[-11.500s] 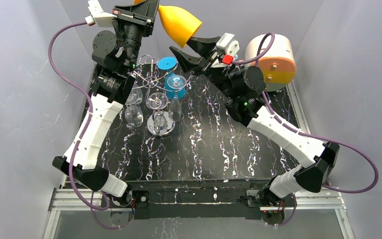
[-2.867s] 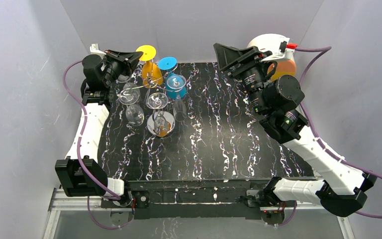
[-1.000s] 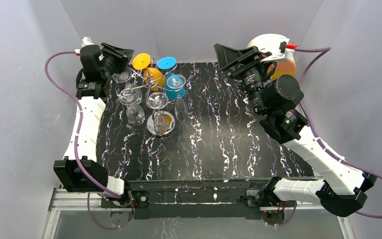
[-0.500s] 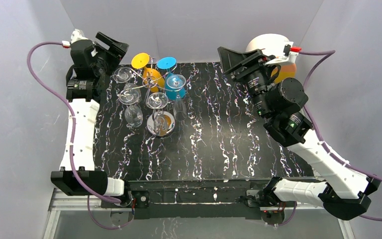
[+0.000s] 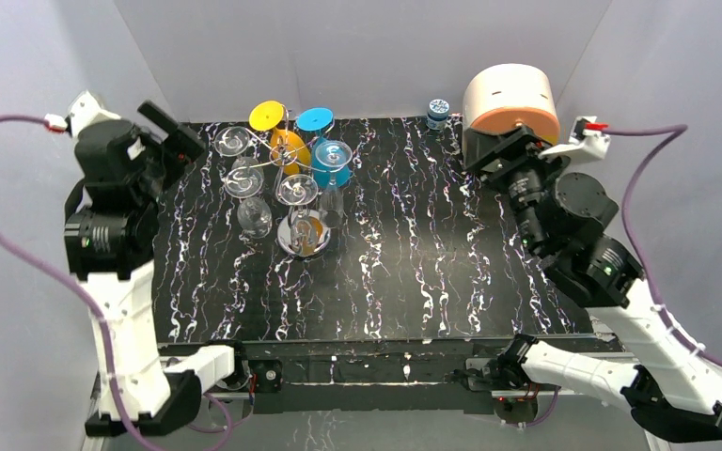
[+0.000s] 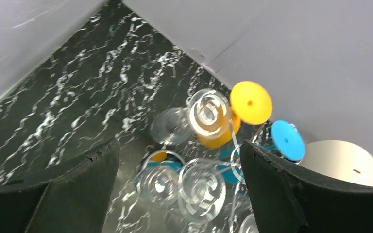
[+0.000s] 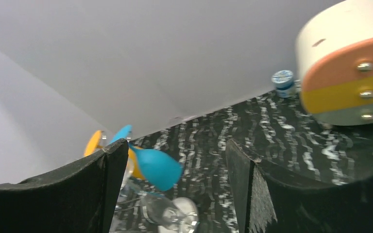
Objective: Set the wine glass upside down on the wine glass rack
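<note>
The orange wine glass (image 5: pixel 289 147) hangs upside down on the wine glass rack (image 5: pixel 280 161), its round foot (image 5: pixel 266 116) on top. From the left wrist I see its foot (image 6: pixel 251 102) and bowl (image 6: pixel 217 135) among the rack's wires (image 6: pixel 234 141). My left gripper (image 5: pixel 174 132) (image 6: pixel 178 148) is open and empty, drawn back left of the rack. My right gripper (image 5: pixel 506 150) (image 7: pixel 176 144) is open and empty too, far right by the drum. In the right wrist view only the edge of the orange glass (image 7: pixel 93 142) peeks past the left finger.
A blue glass (image 5: pixel 331 162) (image 7: pixel 156 167) and several clear glasses (image 5: pixel 244 178) also hang on the rack above its chrome base (image 5: pixel 303 235). A cream, orange and yellow drum (image 5: pixel 510 103) (image 7: pixel 349 73) and a small blue jar (image 5: pixel 438 112) stand at the back right.
My left gripper has opened and pulled away to the left and nearer, leaving the orange glass hanging on the rack. My right arm has drawn back toward the right, partly covering the drum from above.
</note>
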`<state>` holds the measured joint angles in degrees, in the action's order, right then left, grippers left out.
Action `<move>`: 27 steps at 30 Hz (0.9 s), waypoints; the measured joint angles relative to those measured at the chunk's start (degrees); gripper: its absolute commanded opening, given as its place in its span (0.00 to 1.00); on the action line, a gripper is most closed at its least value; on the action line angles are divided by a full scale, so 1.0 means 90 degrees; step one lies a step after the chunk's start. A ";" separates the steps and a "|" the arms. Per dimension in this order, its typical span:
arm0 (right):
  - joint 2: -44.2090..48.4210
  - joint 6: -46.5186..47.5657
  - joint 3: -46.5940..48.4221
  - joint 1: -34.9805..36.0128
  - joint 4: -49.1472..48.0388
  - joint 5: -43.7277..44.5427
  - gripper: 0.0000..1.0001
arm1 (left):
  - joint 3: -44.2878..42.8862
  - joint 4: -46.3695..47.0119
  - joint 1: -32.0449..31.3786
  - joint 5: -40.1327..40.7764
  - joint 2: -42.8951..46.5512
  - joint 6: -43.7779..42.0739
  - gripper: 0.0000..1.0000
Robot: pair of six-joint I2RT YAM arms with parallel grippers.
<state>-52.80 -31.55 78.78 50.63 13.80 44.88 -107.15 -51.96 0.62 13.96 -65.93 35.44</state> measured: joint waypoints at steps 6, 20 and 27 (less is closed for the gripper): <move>0.0629 0.0653 -0.0206 0.0000 0.0789 0.0850 0.84 | 0.0435 -0.0631 0.0000 0.0296 0.1202 -0.0425 0.98; 0.1037 0.2905 -0.0063 0.0000 -0.0019 0.1885 0.98 | 0.0357 -0.0857 0.0000 0.0413 0.2115 -0.1450 0.98; 0.1020 0.4031 0.0005 0.0000 -0.0758 0.2023 0.99 | -0.0408 -0.1141 0.0000 0.0542 0.2081 -0.1787 0.98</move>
<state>-43.62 4.73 78.83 50.63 6.98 63.09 -110.83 -62.24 0.62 18.83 -47.20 19.35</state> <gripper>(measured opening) 0.984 0.983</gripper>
